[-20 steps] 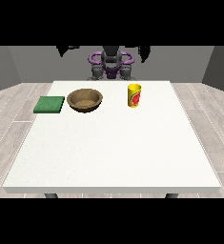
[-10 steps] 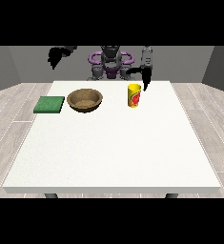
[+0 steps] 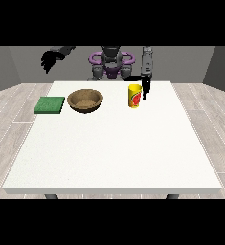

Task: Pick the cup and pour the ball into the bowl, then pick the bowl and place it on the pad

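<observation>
A yellow cup (image 3: 134,96) with a red mark stands upright on the white table (image 3: 114,143) at the back right. The ball does not show. A brown bowl (image 3: 85,100) sits to the cup's left, and a green pad (image 3: 50,105) lies flat further left. The hand at the view's right (image 3: 145,89) hangs down just beside the cup's right edge, fingers pointing downward and straight, not closed on the cup. The hand at the view's left (image 3: 50,58) is raised high above the table's back left corner, away from every object, fingers drooping.
The robot's torso (image 3: 111,64) stands behind the table's far edge. The table's near half holds nothing but white surface. Grey floor surrounds the table on both sides.
The hand at the view's right has come down and forward to the cup's right side. The hand at the view's left has come down and spread outward. Cup, bowl and pad have not moved.
</observation>
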You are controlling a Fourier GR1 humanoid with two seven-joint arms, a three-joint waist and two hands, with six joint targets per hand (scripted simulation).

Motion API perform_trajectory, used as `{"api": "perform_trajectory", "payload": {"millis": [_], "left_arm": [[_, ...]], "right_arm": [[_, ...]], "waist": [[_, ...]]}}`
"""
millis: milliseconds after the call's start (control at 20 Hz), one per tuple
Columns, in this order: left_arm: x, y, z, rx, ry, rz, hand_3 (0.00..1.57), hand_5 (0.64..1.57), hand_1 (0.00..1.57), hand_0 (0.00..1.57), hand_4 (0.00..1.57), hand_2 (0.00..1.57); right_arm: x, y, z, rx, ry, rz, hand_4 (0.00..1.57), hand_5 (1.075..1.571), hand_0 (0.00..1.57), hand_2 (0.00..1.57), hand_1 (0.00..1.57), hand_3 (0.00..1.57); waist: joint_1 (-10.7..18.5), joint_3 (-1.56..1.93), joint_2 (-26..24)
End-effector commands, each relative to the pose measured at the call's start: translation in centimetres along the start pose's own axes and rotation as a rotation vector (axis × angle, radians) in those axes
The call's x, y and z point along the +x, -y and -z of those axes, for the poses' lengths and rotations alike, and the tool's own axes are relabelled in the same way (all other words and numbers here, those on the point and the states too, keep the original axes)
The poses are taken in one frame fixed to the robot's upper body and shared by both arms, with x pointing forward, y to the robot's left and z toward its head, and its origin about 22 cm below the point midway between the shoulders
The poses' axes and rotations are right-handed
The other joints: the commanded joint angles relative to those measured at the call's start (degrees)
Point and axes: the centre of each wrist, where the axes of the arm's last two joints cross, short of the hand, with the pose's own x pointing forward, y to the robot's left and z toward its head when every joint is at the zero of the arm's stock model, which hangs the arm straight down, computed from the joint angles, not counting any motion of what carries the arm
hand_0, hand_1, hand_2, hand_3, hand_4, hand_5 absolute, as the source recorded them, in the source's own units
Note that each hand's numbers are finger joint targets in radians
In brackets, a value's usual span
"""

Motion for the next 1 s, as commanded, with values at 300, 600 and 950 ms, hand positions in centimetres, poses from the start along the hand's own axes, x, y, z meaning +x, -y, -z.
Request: {"api": "perform_trajectory", "payload": {"millis": [300, 600, 950], "left_arm": [[-4.8, -0.7, -0.6, 0.043, -0.016, 0.002, 0.00, 1.535, 0.00, 0.00, 0.65, 0.00], [-6.0, -1.8, -1.3, 0.119, -0.032, 0.230, 1.57, 1.491, 1.25, 1.25, 1.33, 1.57], [-5.9, -0.6, -0.9, 0.112, -0.018, 0.323, 1.57, 1.413, 1.28, 1.28, 1.41, 1.57]], "right_arm": [[-0.6, 0.7, 0.2, 0.036, 0.016, -0.008, 0.68, 1.566, 0.00, 0.00, 0.00, 0.00], [2.8, 1.7, 0.8, 0.073, 0.024, 0.017, 0.65, 1.569, 0.00, 0.00, 0.00, 0.16], [2.6, 7.1, 0.2, 0.026, -0.011, 0.001, 0.63, 1.566, 0.00, 0.00, 0.00, 0.18]], "waist": [[-1.45, -0.03, 1.48], [-5.83, -0.04, 1.47], [-4.33, 0.02, -2.05]]}}
